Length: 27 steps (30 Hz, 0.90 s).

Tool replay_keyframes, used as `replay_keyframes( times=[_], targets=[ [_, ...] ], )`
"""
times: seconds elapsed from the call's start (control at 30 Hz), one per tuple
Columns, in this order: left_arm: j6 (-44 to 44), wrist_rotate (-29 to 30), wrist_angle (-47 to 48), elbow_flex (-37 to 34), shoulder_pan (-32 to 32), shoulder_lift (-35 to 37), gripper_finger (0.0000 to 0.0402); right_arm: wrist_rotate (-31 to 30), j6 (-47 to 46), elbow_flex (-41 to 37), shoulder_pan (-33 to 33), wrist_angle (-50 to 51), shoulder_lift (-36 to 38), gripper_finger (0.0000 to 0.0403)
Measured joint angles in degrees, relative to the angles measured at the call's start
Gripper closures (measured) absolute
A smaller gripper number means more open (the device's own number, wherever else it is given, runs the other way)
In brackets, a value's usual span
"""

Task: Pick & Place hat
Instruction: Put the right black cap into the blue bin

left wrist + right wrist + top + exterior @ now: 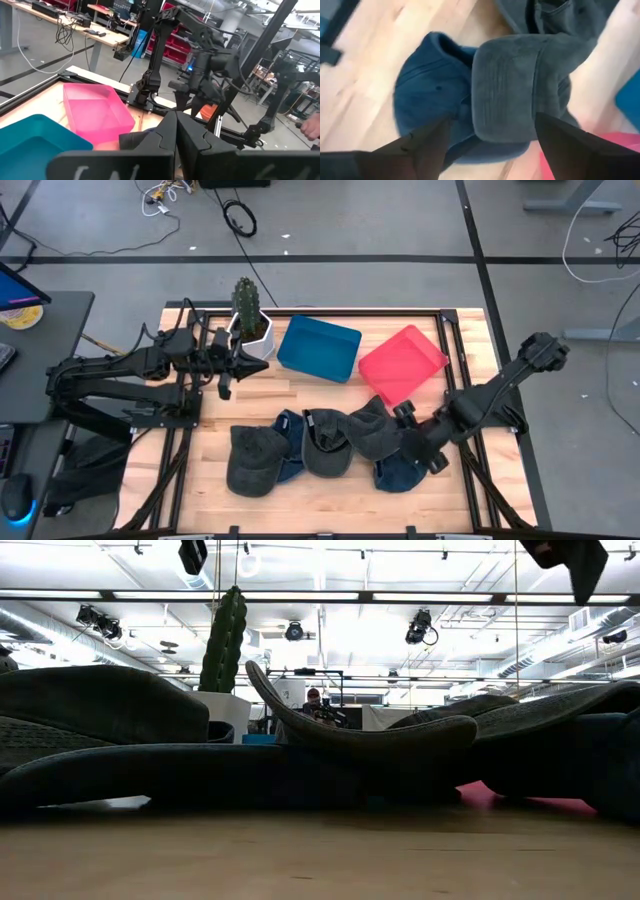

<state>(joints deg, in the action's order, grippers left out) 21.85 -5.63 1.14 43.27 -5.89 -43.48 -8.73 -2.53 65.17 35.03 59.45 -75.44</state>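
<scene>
Looks like the reach-in step: the right gripper [490,132] hangs with fingers spread right over the grey hat [520,90] lying on a blue hat [427,85] beside the pink tray [402,362], so next it needs to drop and pinch, while the left gripper [240,363], fingers pressed together, waits near the cactus [246,302].

Right gripper [490,137] spread wide above two caps

A grey cap [517,90] lies between the dark fingers [422,145], overlapping a blue cap [427,90] on the pale wooden table [365,90]. Another grey cap [555,15] lies beyond, and the pink tray [625,142] shows at one corner.
</scene>
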Motion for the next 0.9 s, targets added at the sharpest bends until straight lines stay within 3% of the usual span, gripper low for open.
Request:
replay_keyframes(
  times=[0.17,0.33,0.7,0.9],
  targets=[
    [-0.08,0.43,0.05,0.0,0.0,-0.01,0.0393,-6.46,-5.0,0.0,3.99,-0.62,-3.67,0.0118],
    [-0.15,1.74,0.05,0.0,0.0,-0.02,0.0393,-8.06,-9.83,0.0,7.08,-0.75,-6.6,0.0132],
    [-0.13,1.75,0.02,0.0,0.0,0.0,0.0392,-17.55,-18.02,0.0,10.05,0.4,-11.06,0.014],
    [-0.13,1.75,0.0,0.0,0.0,-0.01,0.0392,-17.96,-18.25,0.0,10.22,-0.34,-12.07,0.014]
  ],
)
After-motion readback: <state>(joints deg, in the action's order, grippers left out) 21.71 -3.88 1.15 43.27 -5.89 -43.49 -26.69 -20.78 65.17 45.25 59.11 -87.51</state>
